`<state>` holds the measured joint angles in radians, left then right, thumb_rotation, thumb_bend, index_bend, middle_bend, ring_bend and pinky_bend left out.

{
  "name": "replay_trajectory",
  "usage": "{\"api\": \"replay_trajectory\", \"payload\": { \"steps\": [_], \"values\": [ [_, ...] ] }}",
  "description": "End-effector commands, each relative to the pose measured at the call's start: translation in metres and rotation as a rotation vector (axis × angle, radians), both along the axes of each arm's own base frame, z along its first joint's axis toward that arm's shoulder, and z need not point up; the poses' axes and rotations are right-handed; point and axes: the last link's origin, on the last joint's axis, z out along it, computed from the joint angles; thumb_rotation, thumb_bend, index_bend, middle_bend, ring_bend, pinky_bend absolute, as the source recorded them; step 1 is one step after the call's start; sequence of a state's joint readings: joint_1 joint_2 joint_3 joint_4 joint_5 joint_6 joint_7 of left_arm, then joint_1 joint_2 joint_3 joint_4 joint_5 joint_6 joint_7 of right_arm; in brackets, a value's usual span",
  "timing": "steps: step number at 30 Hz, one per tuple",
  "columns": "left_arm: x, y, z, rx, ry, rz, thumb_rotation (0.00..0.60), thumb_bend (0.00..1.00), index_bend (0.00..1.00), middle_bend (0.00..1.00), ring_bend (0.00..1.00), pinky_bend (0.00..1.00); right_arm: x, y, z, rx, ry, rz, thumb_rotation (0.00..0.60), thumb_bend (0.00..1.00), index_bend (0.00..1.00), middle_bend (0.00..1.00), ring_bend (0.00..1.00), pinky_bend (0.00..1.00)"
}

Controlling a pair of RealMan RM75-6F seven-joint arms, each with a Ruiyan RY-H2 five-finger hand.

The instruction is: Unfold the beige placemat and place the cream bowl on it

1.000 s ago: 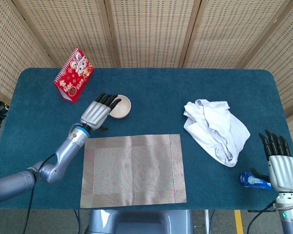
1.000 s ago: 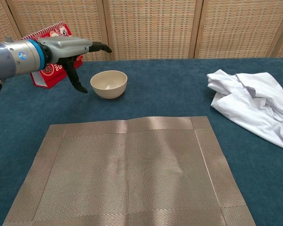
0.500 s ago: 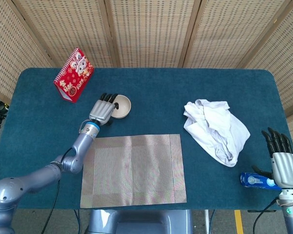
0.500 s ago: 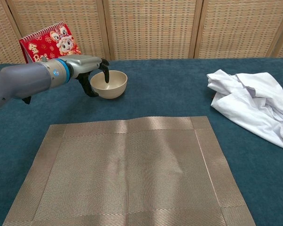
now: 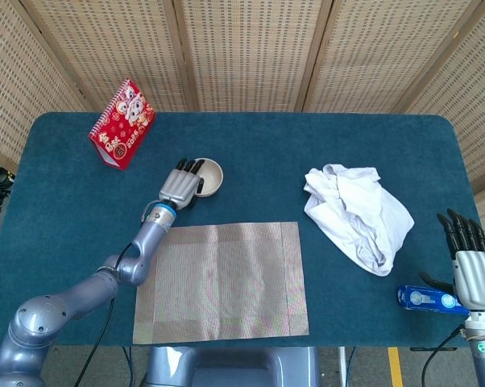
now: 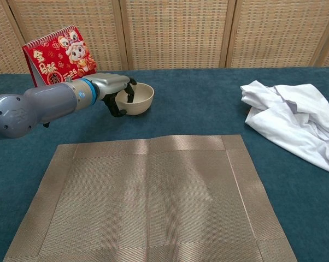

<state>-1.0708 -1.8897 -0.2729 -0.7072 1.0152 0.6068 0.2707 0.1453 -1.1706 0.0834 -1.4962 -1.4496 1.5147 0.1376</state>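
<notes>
The beige placemat (image 5: pixel 221 278) lies flat and unfolded near the table's front edge, filling the lower chest view (image 6: pixel 148 202). Just behind the middle of its back edge is the cream bowl (image 5: pixel 212 174) (image 6: pixel 143 100). My left hand (image 5: pixel 182 186) (image 6: pixel 118 90) grips the bowl's left rim, fingers hooked inside and thumb outside against the wall. The bowl looks slightly tilted. My right hand (image 5: pixel 470 270) hangs at the table's front right corner, fingers extended and apart, holding nothing.
A crumpled white cloth (image 5: pixel 359 214) (image 6: pixel 295 123) lies right of the placemat. A red calendar (image 5: pixel 122 122) (image 6: pixel 58 52) stands at the back left. A small blue packet (image 5: pixel 424 299) lies by my right hand. Wicker screens close off the back.
My left hand came down from beside the bowl, closed its fingers over the rim and shifted the bowl a little to the right. My right hand drifted slightly to the right.
</notes>
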Motion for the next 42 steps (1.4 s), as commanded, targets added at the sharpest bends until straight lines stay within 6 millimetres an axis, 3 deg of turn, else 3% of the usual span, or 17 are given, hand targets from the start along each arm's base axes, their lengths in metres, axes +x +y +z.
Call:
{"api": "replay_trajectory", "payload": {
  "steps": [1, 4, 10, 17, 23, 38, 42],
  "values": [
    [0.003, -0.003, 0.009, 0.015, -0.025, -0.038, 0.600, 0.48, 0.78, 0.00, 0.00, 0.00, 0.001, 0.000, -0.001, 0.003, -0.002, 0.002, 0.600, 0.00, 0.00, 0.00, 0.00, 0.00],
    [0.011, -0.009, 0.020, 0.026, -0.044, -0.110, 0.600, 0.48, 0.78, 0.00, 0.00, 0.00, 0.002, 0.001, -0.002, 0.005, -0.002, 0.009, 0.600, 0.00, 0.00, 0.00, 0.00, 0.00],
    [0.023, -0.042, 0.039, -0.015, -0.073, -0.259, 0.600, 0.48, 0.78, 0.00, 0.00, 0.00, 0.006, 0.003, -0.002, 0.003, -0.003, 0.022, 0.600, 0.00, 0.00, 0.00, 0.00, 0.00],
    [0.028, -0.111, 0.049, -0.125, -0.111, -0.444, 0.600, 0.48, 0.79, 0.00, 0.00, 0.00, 0.011, 0.006, -0.002, 0.001, -0.002, 0.042, 0.600, 0.00, 0.00, 0.00, 0.00, 0.00],
    [0.021, -0.161, 0.040, -0.245, -0.118, -0.521, 0.600, 0.48, 0.79, 0.00, 0.00, 0.00, 0.014, 0.009, -0.001, 0.000, -0.003, 0.057, 0.600, 0.00, 0.00, 0.00, 0.00, 0.00],
    [0.002, -0.189, 0.028, -0.310, -0.114, -0.531, 0.600, 0.48, 0.79, 0.00, 0.00, 0.00, 0.016, 0.011, 0.002, -0.009, -0.011, 0.067, 0.600, 0.00, 0.00, 0.00, 0.00, 0.00],
    [-0.008, -0.192, 0.031, -0.322, -0.085, -0.517, 0.600, 0.48, 0.72, 0.00, 0.00, 0.00, 0.016, 0.011, 0.003, -0.011, -0.013, 0.066, 0.600, 0.00, 0.00, 0.00, 0.00, 0.00]
  ]
}}
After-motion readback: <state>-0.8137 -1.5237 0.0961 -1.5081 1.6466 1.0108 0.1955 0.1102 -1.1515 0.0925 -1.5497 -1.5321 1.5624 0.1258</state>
